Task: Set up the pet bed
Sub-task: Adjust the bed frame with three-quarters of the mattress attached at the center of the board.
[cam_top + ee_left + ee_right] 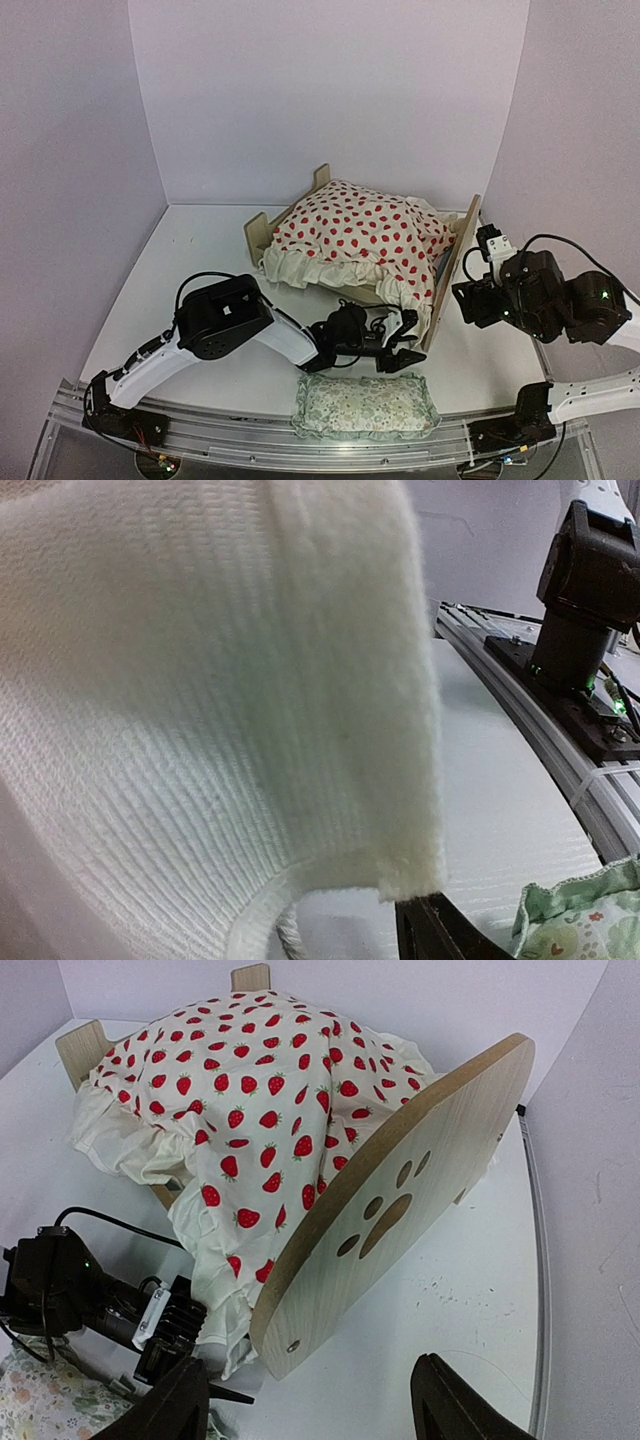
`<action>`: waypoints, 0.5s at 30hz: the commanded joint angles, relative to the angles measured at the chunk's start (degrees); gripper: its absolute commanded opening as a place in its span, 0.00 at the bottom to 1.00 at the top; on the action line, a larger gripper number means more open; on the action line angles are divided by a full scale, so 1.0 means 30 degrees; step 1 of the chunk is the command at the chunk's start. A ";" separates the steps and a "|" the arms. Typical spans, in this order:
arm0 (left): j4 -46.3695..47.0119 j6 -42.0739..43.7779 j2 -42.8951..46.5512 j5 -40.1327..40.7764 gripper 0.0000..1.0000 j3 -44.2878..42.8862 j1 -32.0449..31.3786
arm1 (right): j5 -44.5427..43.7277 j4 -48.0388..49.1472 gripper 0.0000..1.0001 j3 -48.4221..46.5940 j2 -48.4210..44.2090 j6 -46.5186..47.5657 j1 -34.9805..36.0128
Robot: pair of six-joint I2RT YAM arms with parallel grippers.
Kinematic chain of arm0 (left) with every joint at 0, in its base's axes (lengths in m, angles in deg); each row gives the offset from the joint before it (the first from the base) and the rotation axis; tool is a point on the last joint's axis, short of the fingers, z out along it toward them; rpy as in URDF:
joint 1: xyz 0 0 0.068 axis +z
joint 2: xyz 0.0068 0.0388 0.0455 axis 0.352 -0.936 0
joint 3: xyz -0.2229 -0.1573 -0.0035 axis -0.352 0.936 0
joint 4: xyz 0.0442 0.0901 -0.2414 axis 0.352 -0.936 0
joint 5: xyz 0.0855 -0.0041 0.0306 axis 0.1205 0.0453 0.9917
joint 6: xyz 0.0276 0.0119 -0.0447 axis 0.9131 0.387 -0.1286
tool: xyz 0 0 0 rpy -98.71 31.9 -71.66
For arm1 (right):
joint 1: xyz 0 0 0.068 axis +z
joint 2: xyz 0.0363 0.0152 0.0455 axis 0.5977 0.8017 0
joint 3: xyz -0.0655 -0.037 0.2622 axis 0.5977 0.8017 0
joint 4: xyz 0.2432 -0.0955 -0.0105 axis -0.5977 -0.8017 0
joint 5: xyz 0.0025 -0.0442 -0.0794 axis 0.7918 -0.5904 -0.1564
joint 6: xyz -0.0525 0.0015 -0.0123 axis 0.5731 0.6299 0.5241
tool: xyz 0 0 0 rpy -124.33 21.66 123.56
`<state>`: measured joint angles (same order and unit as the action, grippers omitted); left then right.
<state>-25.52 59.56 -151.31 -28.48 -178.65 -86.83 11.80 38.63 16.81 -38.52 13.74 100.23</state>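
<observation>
The pet bed [452,270] sits on the white desk [190,260], straight ahead of the right jaws. Its rounded headboard [320,1300], with the paw-print cutout, is the part nearest to them and leans over at a tilt. The two low posts of the far end [85,1050] stand beyond it.

A cream strawberry-print cushion [360,235] is heaped over the frame and hides the base. Its pale frill spills over the side toward the left jaws.

The right jaws stand wide. Both fingers [455,1400] show at the bottom of the right wrist view with only bare desk [470,1290] between them. They are short of the headboard and not touching it.

The left arm [215,320] reaches across the desk. Its jaws are parted at the hanging frill, just beside the lower end of the headboard. In the left wrist view, white ribbed cloth [200,680] fills the space in front of these jaws, and only one dark finger [430,930] shows below it. The cloth is not pinched yet.

A small green floral pillow [365,405] lies flat on the desk, close beside the left jaws on their near side and apart from the bed.
</observation>
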 commanded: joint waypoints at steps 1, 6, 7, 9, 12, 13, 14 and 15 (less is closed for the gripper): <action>-0.0478 -0.0274 -0.0650 -0.0301 0.57 -0.0612 0.0059 | 0.0241 0.0368 0.70 0.0177 -0.0210 0.0057 0.0039; 0.0134 -0.0309 -0.0940 0.0035 0.53 -0.0828 -0.0119 | 0.0294 0.0416 0.70 0.0235 -0.0282 0.0090 0.0036; 0.0124 -0.0357 -0.1016 0.0149 0.52 -0.0948 -0.0144 | 0.0321 0.0416 0.70 0.0247 -0.0301 0.0093 0.0037; 0.0213 -0.0837 -0.1142 0.0401 0.49 -0.1127 -0.0210 | 0.0401 0.0416 0.70 0.0275 -0.0349 0.0091 0.0035; 0.0308 -0.0908 -0.1304 0.0755 0.44 -0.1270 -0.0259 | 0.0520 0.0425 0.70 0.0302 -0.0497 0.0095 0.0052; 0.0337 -0.0890 -0.1363 0.0901 0.43 -0.1340 -0.0285 | 0.0514 0.0426 0.70 0.0317 -0.0529 0.0093 0.0042; 0.0391 -0.0870 -0.1390 0.0963 0.40 -0.1368 -0.0307 | 0.0531 0.0439 0.70 0.0333 -0.0587 0.0087 0.0036; 0.0441 -0.0866 -0.1422 0.1014 0.37 -0.1412 -0.0310 | 0.0531 0.0458 0.70 0.0365 -0.0619 0.0091 0.0039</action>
<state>-23.47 57.97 -153.21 -27.44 -180.82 -87.43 13.06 38.72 17.24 -39.13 13.74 100.23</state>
